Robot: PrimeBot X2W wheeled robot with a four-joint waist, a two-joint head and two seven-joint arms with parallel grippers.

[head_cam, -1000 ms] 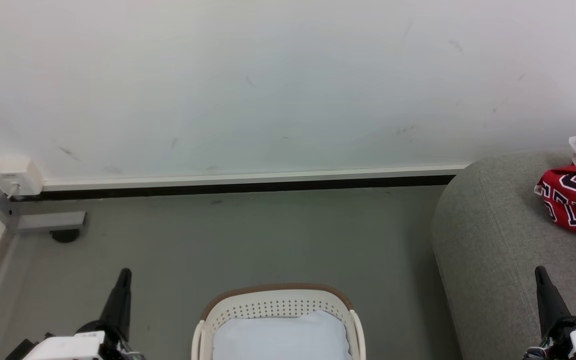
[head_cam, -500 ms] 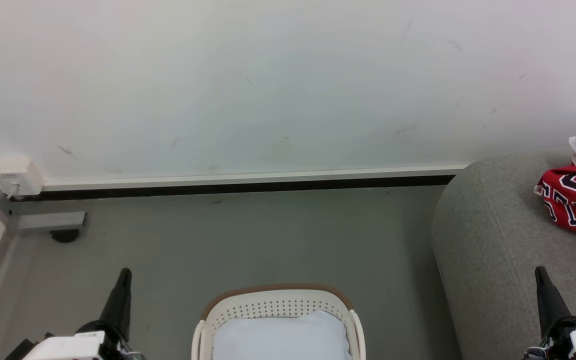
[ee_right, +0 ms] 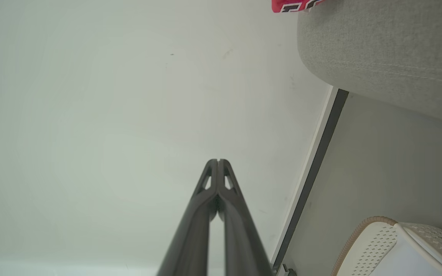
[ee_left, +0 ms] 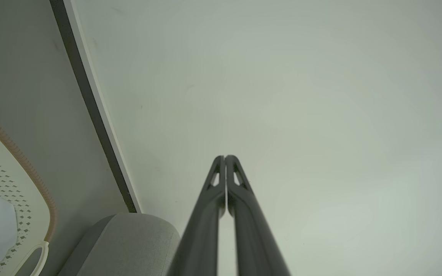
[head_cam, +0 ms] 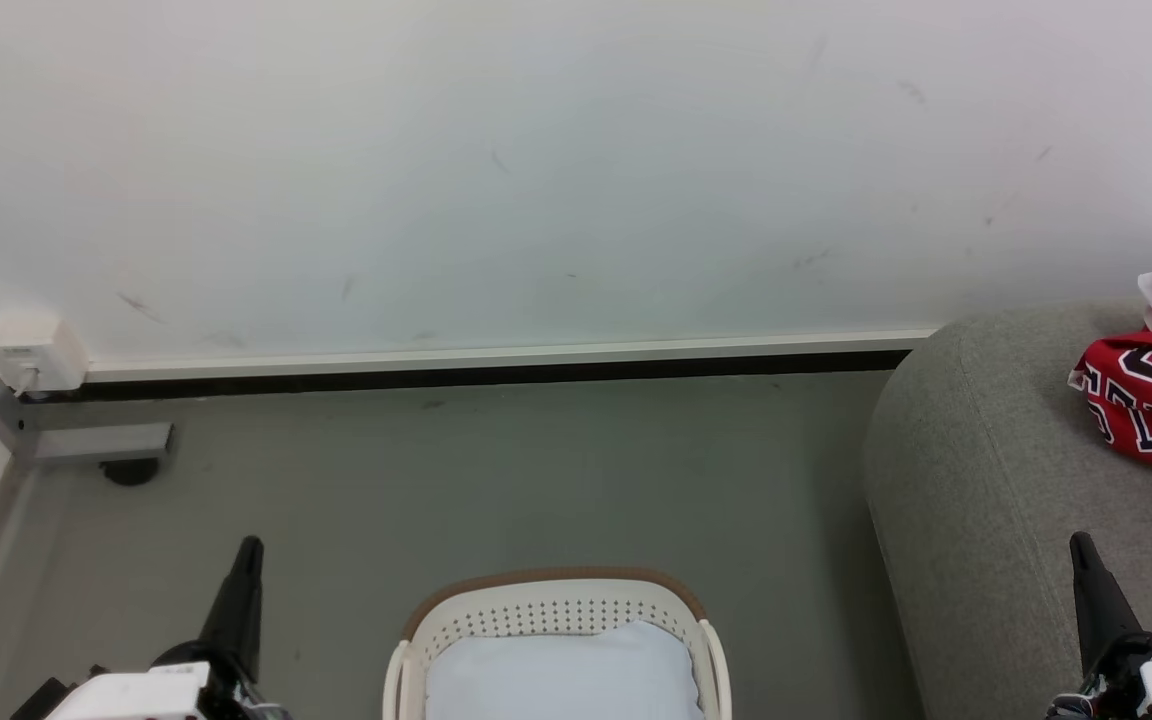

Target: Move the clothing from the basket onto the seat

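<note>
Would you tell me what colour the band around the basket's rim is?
Brown, on the otherwise cream-white basket; the head view shows it best.

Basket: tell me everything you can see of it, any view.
The basket is an oval cream-white tub of what looks like plastic, with rows of small perforations in its walls and a brown band along the far rim. It stands upright on the grey floor, beside the sofa but apart from it, and the head view's bottom edge cuts it off. The left wrist view shows a looped side handle. A pale white-blue piece of clothing lies inside, against the walls.
</note>
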